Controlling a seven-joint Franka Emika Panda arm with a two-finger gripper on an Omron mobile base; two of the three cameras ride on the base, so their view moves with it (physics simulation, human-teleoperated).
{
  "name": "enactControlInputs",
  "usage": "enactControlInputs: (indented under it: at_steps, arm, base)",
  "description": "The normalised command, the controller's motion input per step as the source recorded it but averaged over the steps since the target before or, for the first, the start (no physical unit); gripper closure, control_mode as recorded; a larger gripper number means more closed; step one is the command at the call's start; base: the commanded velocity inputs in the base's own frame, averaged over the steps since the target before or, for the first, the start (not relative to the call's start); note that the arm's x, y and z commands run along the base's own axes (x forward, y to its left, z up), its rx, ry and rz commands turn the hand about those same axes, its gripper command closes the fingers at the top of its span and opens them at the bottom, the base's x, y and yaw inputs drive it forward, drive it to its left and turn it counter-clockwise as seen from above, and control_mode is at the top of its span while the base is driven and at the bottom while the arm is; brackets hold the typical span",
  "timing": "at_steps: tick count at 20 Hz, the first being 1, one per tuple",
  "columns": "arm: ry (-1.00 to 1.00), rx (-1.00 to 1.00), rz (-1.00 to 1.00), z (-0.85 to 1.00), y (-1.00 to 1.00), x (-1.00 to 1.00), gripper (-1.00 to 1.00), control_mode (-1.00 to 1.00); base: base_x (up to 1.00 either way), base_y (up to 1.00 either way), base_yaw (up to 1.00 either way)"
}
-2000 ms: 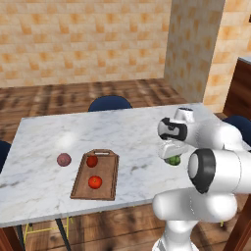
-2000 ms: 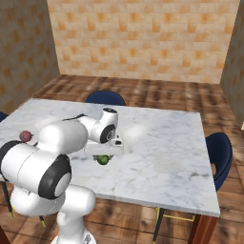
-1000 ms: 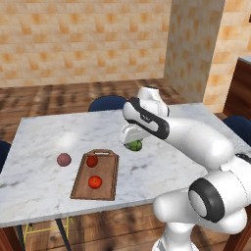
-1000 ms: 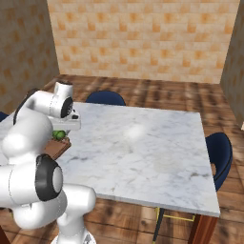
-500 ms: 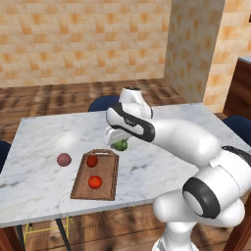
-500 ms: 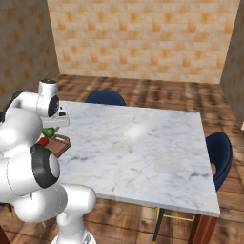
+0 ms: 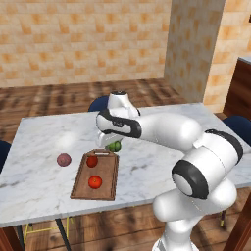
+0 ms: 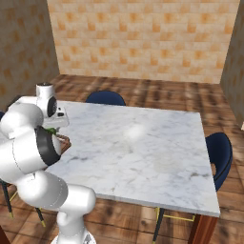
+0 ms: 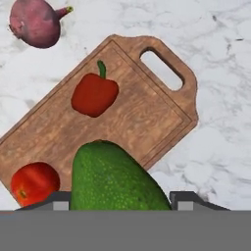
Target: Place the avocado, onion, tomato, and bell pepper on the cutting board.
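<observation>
My gripper point(image 7: 112, 145) is shut on the avocado point(image 7: 115, 146), a glossy green lump held just above the handle end of the cutting board point(image 7: 108, 170). In the hand view the avocado point(image 9: 115, 181) fills the space between the fingertips point(image 9: 59, 201), over the board's point(image 9: 142, 117) near edge. On the board lie the red bell pepper point(image 9: 95, 94) with its green stem and the tomato point(image 9: 34, 182). The purplish onion point(image 9: 34, 22) rests on the marble just off the board. It is left of the board in the left base view, onion point(image 7: 63, 159). A sliver of the avocado point(image 8: 50, 129) shows in the right base view.
The marble table point(image 7: 147, 162) stretches wide to the right of the board. Blue chairs stand at the far side point(image 8: 105, 98) and at the right end point(image 8: 218, 152). My own arm point(image 7: 162, 130) spans the table's middle.
The arm has swung left across the table carrying the avocado, from the right part to above the board's handle end. Pepper, tomato and onion have stayed put.
</observation>
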Motion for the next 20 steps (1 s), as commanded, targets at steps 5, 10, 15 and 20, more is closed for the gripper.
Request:
enactControlInputs:
  at_steps: [5, 10, 15, 20]
  arm:
    - [0.0, -0.03, -0.01, -0.15, 0.15, 0.18, 1.0, -1.0]
    - [0.0, 0.0, -0.02, -0.18, 0.05, 0.15, 1.0, -1.0]
    - [0.0, 0.0, -0.03, -0.37, 0.0, 0.02, 1.0, -1.0]
    - [0.0, 0.0, -0.04, -0.42, 0.0, 0.0, 1.0, -1.0]
  base:
    - [0.0, 0.0, 0.0]
    - [0.0, 0.0, 0.0]
    - [0.0, 0.0, 0.0]
    - [0.0, 0.0, 0.0]
